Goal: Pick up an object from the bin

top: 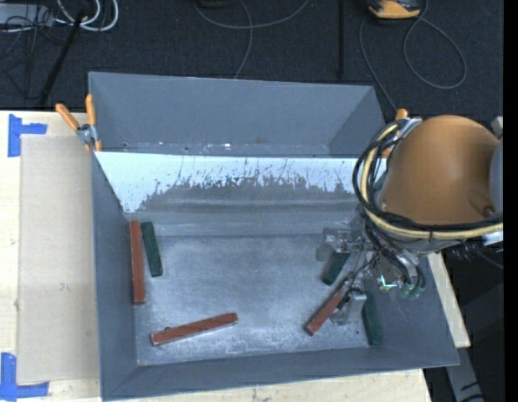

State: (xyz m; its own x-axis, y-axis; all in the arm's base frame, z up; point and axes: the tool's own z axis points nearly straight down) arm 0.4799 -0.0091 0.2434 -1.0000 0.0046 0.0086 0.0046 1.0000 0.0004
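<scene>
My tool (352, 290) is low over a thin, straight red-brown stick (324, 315). Its upper end is right at the tool and the rest slants away from it, down and left. A dark green stick (372, 323) lies just beside the tool; can't tell whether the tool is apart or together.

Orange domed cover (438, 170), black and yellow cables (372, 193)
</scene>
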